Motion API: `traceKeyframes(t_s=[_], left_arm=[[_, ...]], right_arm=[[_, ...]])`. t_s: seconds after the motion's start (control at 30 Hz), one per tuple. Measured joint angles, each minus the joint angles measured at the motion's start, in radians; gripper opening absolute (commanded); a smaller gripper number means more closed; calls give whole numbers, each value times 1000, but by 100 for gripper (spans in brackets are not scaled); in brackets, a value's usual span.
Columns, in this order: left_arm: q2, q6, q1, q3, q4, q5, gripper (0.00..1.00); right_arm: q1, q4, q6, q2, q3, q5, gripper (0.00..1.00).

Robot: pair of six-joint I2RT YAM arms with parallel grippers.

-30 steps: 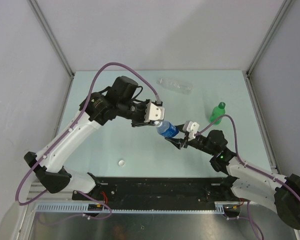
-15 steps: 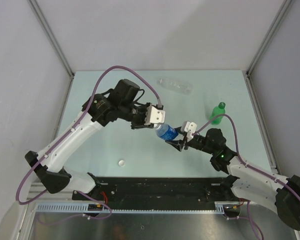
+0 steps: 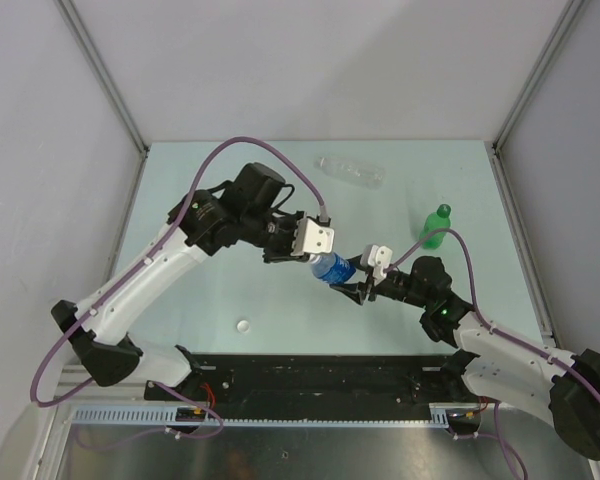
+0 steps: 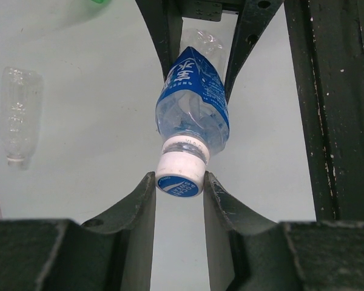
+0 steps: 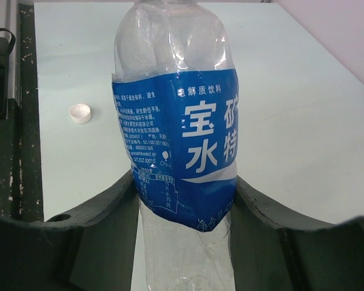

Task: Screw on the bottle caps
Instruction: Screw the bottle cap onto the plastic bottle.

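Note:
The clear bottle with a blue label [image 3: 331, 267] is held in the air between both grippers. My right gripper [image 3: 352, 287] is shut on its body, and the label [image 5: 176, 139] fills the right wrist view between the jaws [image 5: 185, 203]. My left gripper [image 3: 317, 256] is shut on the white cap with a blue top [image 4: 181, 176], which sits on the bottle's neck; both fingertips [image 4: 147, 187] touch its sides. The bottle's body [image 4: 193, 100] points away from the left gripper [image 4: 179, 185]. A loose white cap [image 3: 243, 325] lies on the table, and it also shows in the right wrist view [image 5: 80, 113].
The green bottle [image 3: 435, 226] stands upright at the right of the table. The clear unlabelled bottle [image 3: 349, 170] lies on its side at the back, and it shows in the left wrist view [image 4: 18, 115]. Grey walls enclose the table [image 3: 220, 290].
My left arm's wrist has turned and shifted slightly right and toward the front, staying on the cap. The bottle and the right gripper have barely moved.

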Motion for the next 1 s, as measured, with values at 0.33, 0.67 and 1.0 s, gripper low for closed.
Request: traceKeyframes(t_s=[0.33, 0.67, 1.0], left_arm=[[26, 3, -36, -8, -20, -63, 0], [54, -1, -77, 1, -43, -142, 0], [62, 2, -116, 23, -60, -188, 0]], right_arm=[[0, -57, -70, 0, 0, 10, 0], [4, -66, -50, 24, 0, 6, 0], [11, -64, -20, 26, 0, 10, 0]])
